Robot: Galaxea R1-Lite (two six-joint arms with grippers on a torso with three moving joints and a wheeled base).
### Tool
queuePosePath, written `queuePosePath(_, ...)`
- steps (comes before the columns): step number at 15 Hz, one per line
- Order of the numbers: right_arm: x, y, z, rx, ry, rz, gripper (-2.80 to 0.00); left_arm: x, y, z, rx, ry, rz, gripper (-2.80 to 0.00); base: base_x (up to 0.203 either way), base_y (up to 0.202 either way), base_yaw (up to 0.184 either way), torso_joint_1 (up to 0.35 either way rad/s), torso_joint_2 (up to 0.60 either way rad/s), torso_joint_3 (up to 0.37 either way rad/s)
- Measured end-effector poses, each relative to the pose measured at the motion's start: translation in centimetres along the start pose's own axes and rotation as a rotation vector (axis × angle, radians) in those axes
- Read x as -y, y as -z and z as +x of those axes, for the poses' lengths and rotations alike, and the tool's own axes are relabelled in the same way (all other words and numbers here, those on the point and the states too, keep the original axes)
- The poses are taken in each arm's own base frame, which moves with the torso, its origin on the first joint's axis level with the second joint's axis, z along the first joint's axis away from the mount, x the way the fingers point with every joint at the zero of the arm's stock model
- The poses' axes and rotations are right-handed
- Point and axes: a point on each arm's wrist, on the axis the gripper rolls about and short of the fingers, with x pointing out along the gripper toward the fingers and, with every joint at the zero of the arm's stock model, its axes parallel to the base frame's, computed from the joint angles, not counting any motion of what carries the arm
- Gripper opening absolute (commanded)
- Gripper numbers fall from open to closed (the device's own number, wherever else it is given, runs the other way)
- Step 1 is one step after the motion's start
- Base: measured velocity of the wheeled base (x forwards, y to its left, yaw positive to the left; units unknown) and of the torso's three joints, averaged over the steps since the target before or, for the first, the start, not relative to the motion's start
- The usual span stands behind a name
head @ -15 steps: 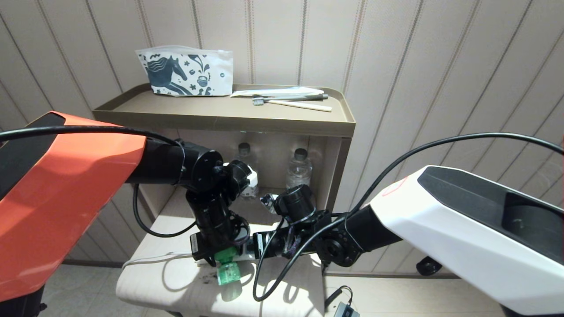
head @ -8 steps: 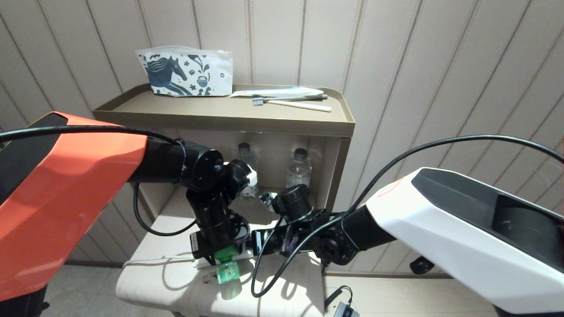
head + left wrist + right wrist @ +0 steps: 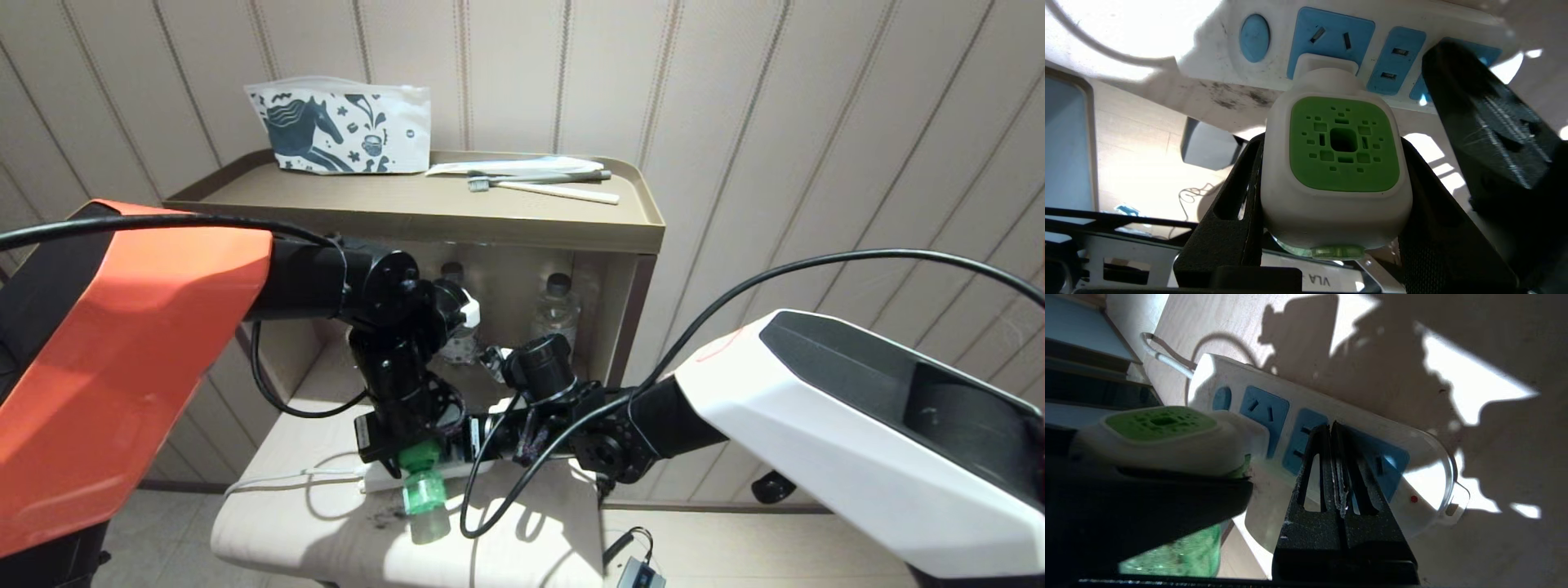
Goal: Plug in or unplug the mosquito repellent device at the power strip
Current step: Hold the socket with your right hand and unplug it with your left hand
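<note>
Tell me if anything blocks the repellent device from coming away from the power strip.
Nothing visible does. The left pincer clamps the repellent device, still at the power strip; the right pincer, shut, presses the strip beside it.

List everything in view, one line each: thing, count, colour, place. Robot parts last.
mosquito repellent device: 1, white and green, at the power strip, between the left hand's fingers
power strip: 1, white with blue sockets, on the lower shelf
water bottles: 2, clear, back of the lower shelf
pouch: 1, white with blue horse print, cabinet top
toothbrushes: 2, one grey and one white, cabinet top
left hand: 1, black, shut on the device
right hand: 1, black, shut, pressing on the strip
</note>
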Motion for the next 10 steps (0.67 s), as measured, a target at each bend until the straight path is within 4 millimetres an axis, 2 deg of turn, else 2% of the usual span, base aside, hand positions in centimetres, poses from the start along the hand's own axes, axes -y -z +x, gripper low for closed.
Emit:
queuePosePath(4, 0.0, 0.1, 0.0, -0.003, -0.002, 0.002, -2.8, -0.1, 0.0, -1.4, 0.012, 0.014, -0.004, -2.8, 0.0, 0.0, 0.0, 0.0, 0.0, 0.0)
queuePosePath(10, 0.0, 0.1, -0.1, -0.006, -0.002, 0.005, -2.8, -0.3, 0.3, -1.5, 0.0, 0.008, -0.002, -2.8, 0.0, 0.0, 0.0, 0.0, 0.0, 0.0)
